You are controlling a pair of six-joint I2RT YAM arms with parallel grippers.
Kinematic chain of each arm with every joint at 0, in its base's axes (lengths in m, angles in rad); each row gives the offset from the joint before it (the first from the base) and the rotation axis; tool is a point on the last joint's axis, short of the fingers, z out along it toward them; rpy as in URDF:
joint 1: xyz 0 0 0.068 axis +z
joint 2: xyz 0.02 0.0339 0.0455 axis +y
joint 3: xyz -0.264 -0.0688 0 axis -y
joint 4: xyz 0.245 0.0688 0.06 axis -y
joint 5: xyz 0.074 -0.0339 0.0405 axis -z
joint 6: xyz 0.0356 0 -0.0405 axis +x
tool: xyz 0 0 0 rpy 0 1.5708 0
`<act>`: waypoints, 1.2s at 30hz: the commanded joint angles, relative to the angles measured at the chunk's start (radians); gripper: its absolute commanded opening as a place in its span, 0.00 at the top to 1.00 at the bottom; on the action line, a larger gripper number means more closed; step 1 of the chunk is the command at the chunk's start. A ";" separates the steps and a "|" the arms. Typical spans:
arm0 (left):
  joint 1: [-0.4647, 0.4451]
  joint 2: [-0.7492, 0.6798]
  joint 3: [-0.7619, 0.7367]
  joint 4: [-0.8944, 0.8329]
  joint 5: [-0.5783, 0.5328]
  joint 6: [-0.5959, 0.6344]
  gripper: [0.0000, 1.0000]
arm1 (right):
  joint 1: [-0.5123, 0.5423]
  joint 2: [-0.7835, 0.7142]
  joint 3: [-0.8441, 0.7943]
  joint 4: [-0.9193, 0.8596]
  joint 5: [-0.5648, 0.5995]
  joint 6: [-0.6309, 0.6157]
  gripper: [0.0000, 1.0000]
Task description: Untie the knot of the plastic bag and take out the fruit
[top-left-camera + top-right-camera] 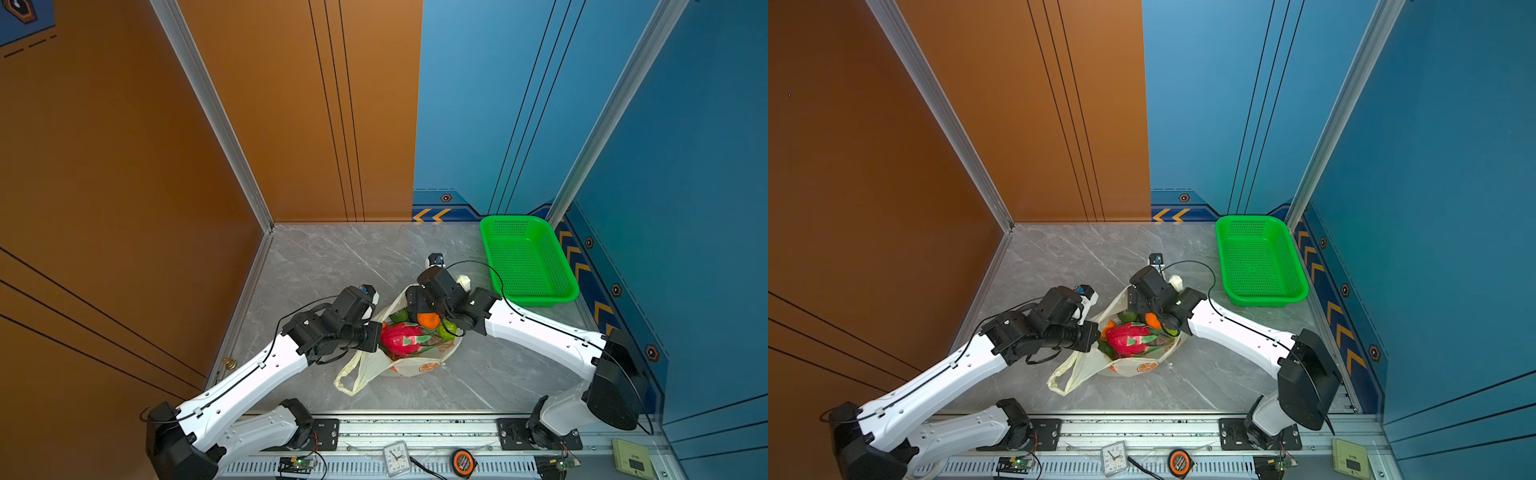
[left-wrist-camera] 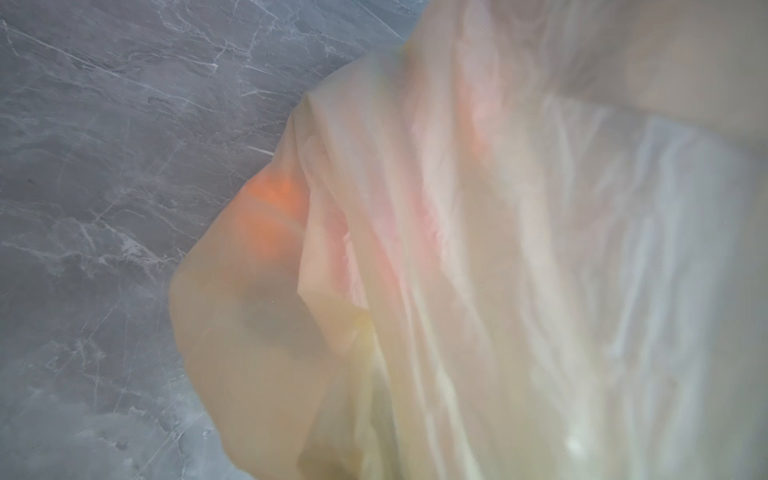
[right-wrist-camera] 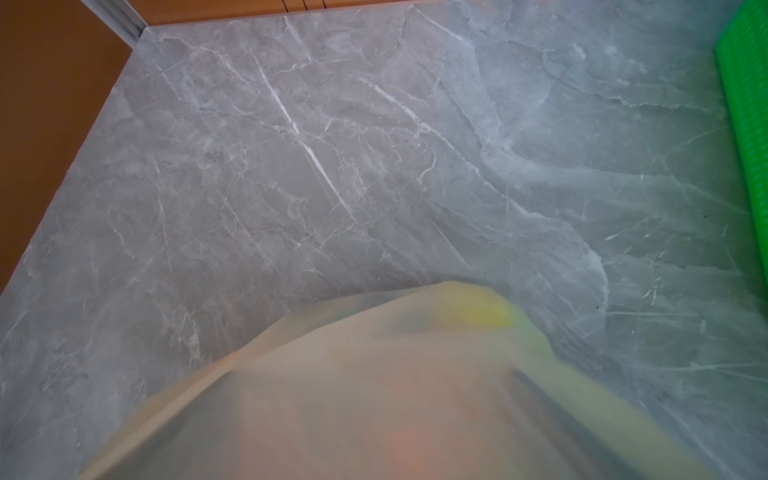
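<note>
Plastic bag mouth up, long axis near-left to far-right — dragon fruit inside, leaf tips rightward. Left gripper pinched closed at bag rim; right gripper — wide open.

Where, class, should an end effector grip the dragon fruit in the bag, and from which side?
Probably across the dragon fruit's pink middle, coming straight down from above: it lies uppermost in the plastic bag's open mouth, while the bag's walls and an orange crowd its sides.
</note>
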State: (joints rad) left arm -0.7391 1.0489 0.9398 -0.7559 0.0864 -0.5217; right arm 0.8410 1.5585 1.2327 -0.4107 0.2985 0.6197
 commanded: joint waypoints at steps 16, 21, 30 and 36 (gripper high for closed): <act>0.074 0.003 0.046 -0.029 0.007 0.004 1.00 | 0.215 -0.044 0.044 -0.294 -0.077 -0.035 0.02; 0.084 0.028 0.066 -0.029 0.010 0.011 1.00 | 0.280 -0.077 -0.033 -0.265 -0.013 -0.008 0.01; 0.101 0.035 0.083 -0.026 -0.010 -0.011 1.00 | 0.426 -0.175 -0.208 -0.227 0.084 0.090 0.00; 0.104 0.067 0.141 -0.013 -0.004 -0.015 1.00 | 0.502 -0.136 -0.308 -0.196 0.025 0.152 0.00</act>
State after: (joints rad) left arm -0.6460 1.1057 1.0294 -0.7742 0.0864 -0.5259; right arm 1.3239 1.4010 0.9627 -0.6224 0.3328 0.7166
